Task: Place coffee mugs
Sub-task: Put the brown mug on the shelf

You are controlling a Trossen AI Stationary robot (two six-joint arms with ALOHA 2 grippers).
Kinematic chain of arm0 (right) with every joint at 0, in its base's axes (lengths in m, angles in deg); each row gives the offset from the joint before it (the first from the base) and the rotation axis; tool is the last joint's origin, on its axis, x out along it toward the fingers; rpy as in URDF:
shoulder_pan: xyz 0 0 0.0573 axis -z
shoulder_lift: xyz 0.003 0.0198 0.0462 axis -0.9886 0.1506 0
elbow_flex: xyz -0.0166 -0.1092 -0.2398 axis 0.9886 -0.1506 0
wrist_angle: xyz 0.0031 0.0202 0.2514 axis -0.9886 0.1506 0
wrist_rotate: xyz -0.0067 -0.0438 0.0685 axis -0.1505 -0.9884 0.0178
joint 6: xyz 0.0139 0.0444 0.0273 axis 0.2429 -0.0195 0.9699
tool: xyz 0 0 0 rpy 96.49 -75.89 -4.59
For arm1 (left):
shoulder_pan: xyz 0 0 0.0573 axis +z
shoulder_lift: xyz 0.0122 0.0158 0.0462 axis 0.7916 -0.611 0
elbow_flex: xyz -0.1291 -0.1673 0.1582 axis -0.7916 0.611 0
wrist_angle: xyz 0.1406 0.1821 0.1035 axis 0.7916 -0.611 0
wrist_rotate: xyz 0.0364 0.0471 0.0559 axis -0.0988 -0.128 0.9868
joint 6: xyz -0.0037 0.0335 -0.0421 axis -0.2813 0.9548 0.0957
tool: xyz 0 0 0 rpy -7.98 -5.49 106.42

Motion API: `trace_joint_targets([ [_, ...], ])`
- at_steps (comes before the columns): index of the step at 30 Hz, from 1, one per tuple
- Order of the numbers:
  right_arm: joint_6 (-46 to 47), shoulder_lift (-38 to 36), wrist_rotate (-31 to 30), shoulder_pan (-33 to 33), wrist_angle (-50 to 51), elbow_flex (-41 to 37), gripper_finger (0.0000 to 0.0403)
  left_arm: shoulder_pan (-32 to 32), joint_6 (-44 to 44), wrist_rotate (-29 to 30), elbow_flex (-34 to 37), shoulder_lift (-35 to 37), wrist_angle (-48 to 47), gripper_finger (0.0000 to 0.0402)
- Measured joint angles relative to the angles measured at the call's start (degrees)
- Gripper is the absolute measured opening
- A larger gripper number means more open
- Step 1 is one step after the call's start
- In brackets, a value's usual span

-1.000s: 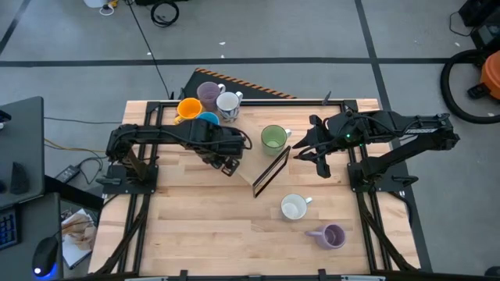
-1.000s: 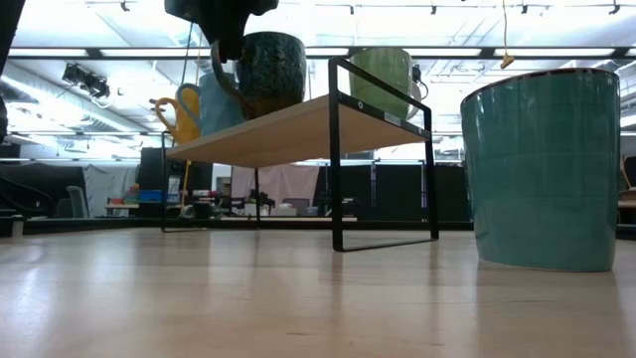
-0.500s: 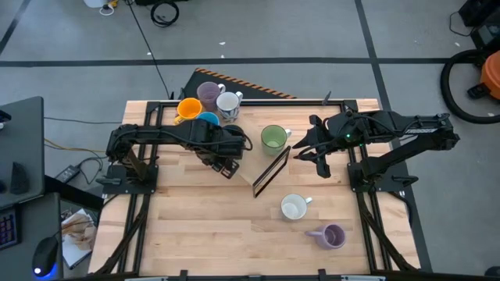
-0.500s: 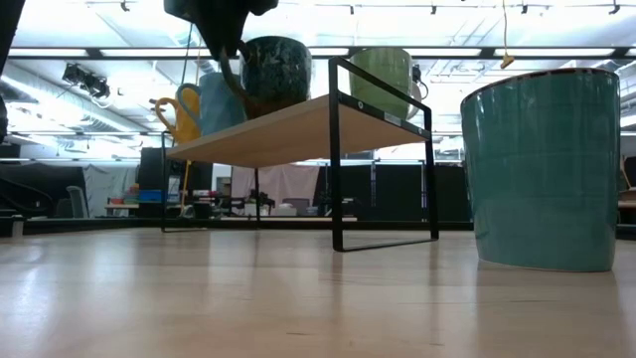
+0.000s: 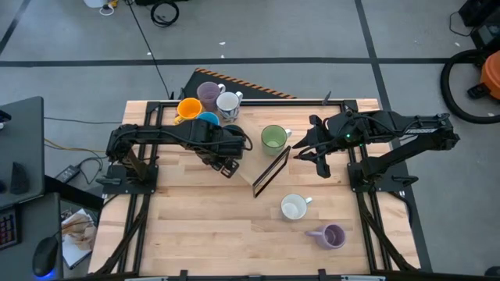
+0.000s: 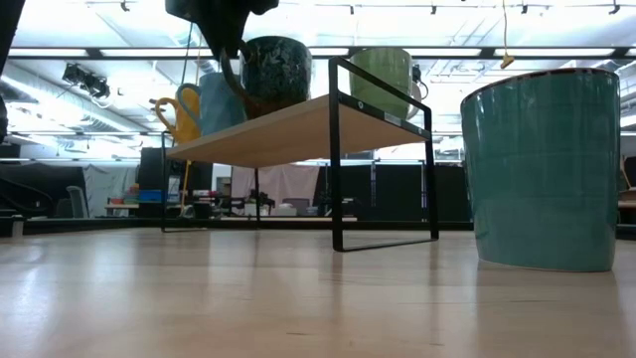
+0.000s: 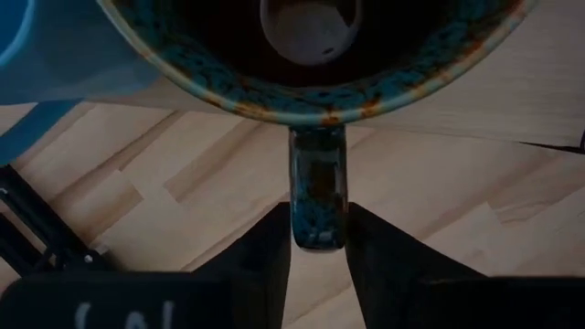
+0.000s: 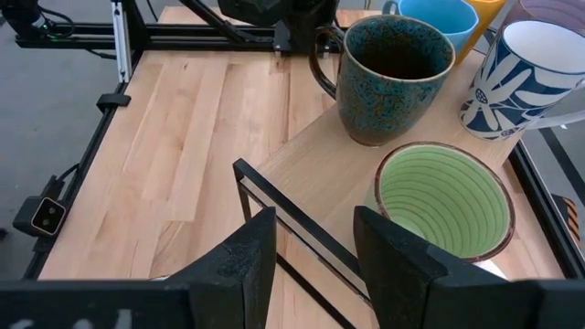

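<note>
— What's the left gripper (image 7: 318, 239) doing?
— Its fingers flank the handle of the dark speckled mug (image 8: 395, 77), which stands on the wooden shelf (image 8: 315, 164); I cannot tell whether they still pinch it.
— And further right?
— The green mug (image 5: 273, 138) sits on that shelf too. The right gripper (image 8: 315, 239) hovers just beyond it, fingers parted, empty.

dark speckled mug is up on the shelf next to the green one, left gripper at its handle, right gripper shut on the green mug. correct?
Not quite. The right gripper holds nothing: in the right wrist view its fingers stand apart, short of the green mug. The rest holds: the dark speckled mug sits on the shelf beside the green one, and the left wrist view shows the left gripper at its handle.
</note>
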Motion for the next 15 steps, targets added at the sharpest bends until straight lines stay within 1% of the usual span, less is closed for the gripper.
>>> trace_joint_targets([
  [2, 0.03, 0.0, 0.0, 0.0, 0.0, 0.0, 0.0154, 0.0, 0.82, 0.08, 0.0, 0.0, 0.0, 0.0118],
  [9, 0.03, 0.0, 0.0, 0.01, 0.0, 0.0, 0.0154, 0.0, 2.39, 3.18, -0.04, 0.0, 0.0, 0.0162],
  [12, 0.03, 0.0, 0.0, 0.01, -0.06, 0.0, 0.0154, -0.27, 2.83, 3.74, -0.04, 0.0, 0.33, 0.0165],
  [15, 0.01, 0.0, -0.01, -0.01, -0.22, 0.0, 0.0154, -0.85, 2.85, 4.53, -0.07, 0.0, 1.26, 0.0157],
])
